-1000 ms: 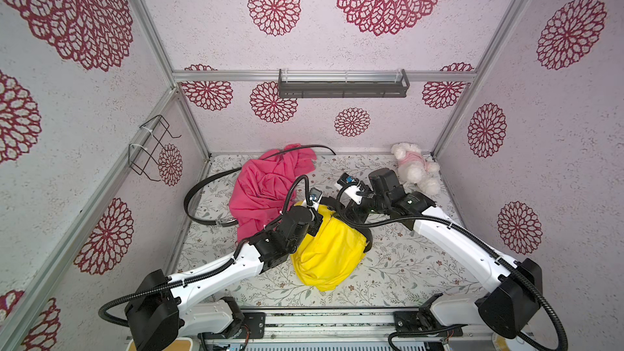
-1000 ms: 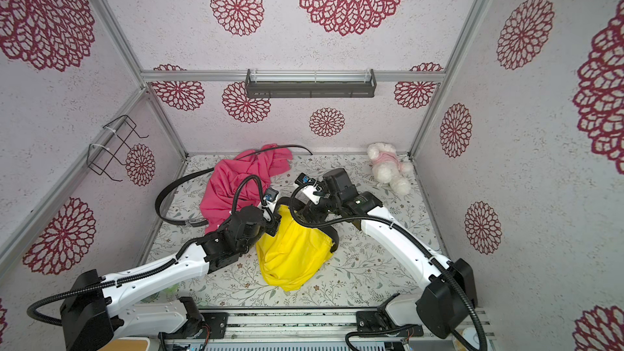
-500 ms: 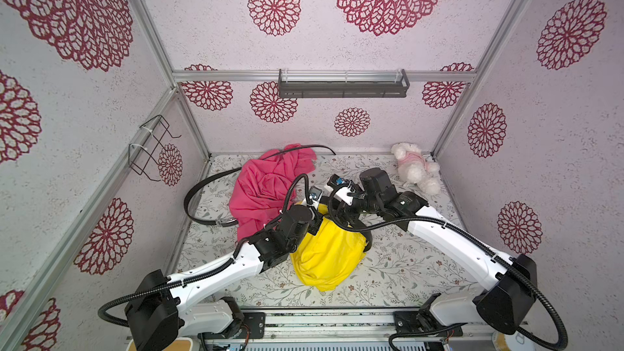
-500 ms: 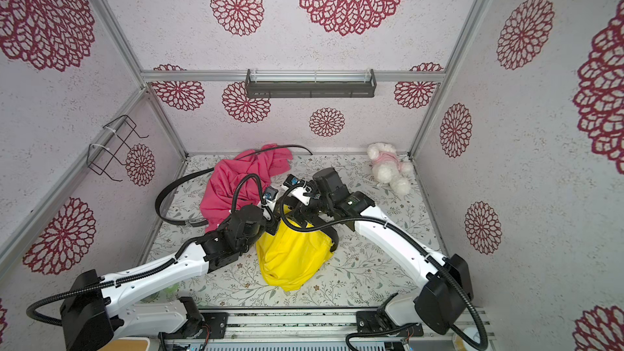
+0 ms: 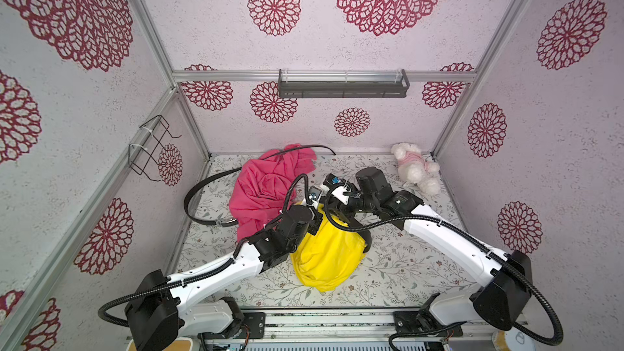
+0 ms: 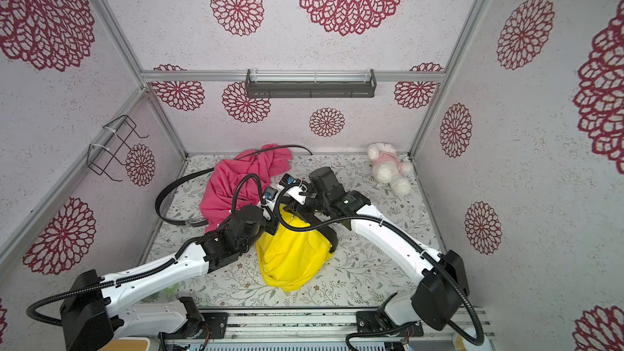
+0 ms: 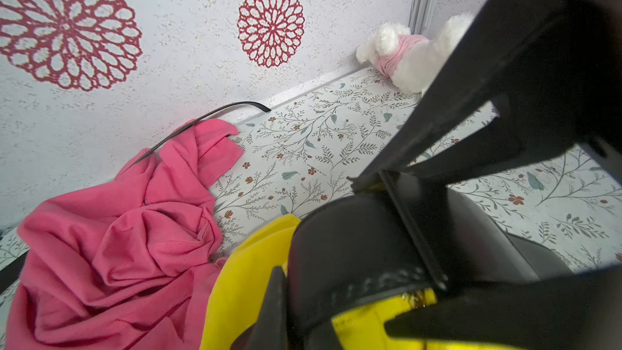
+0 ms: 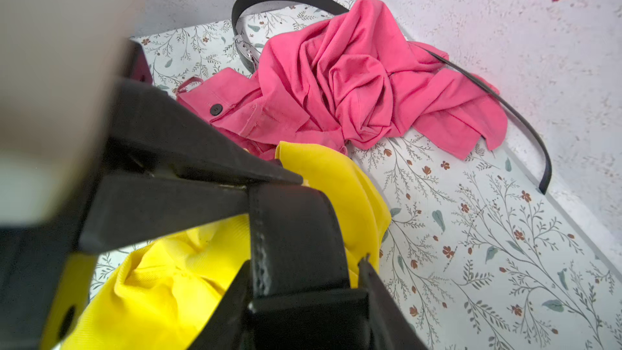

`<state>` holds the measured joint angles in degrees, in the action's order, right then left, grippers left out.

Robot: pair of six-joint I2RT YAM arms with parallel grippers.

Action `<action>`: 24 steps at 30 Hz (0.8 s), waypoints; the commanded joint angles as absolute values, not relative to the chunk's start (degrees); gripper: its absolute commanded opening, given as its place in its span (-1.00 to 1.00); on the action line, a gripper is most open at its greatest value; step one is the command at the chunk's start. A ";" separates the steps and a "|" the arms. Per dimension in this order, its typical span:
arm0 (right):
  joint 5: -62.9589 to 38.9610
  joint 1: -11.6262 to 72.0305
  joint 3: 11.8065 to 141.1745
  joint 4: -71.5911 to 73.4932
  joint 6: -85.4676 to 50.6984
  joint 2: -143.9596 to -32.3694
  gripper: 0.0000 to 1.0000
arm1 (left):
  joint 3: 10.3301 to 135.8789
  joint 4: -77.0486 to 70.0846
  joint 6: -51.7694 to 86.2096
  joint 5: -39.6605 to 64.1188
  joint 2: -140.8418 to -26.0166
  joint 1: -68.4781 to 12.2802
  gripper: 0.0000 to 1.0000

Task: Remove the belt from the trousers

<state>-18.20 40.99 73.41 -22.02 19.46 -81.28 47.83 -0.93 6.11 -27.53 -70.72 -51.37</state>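
Since the belt (image 7: pixel 353 247) is threaded round the waist of the yellow trousers (image 5: pixel 329 258), the coming pull is judged to turn on how the strap lies at the right gripper (image 8: pixel 319 230). The strap is seen directly between that gripper's fingertips, spanning the gap from one finger to the other, so the jaws stand partly spread with the strap touched by both. Behind the gripper the strap is carried beneath the right arm in a curve round the yellow heap. Just beside, faced across the same stretch of waistband, the left gripper (image 5: pixel 316 219) is pressed together; whether cloth or strap is pinched there cannot be told. Both grippers are about equally near, but the right is judged better placed. A draw along the strap's length, away from the left gripper, is probably called for.
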 commanded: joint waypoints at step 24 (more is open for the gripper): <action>-18.96 28.33 65.66 -24.52 15.38 -67.93 -1.00 | 37.81 0.39 23.75 -36.48 -60.66 -37.14 -1.00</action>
<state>-26.92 35.03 66.26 -17.56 16.86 -73.14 40.05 -6.66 17.34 -21.04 -63.99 -44.99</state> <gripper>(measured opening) 0.435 0.071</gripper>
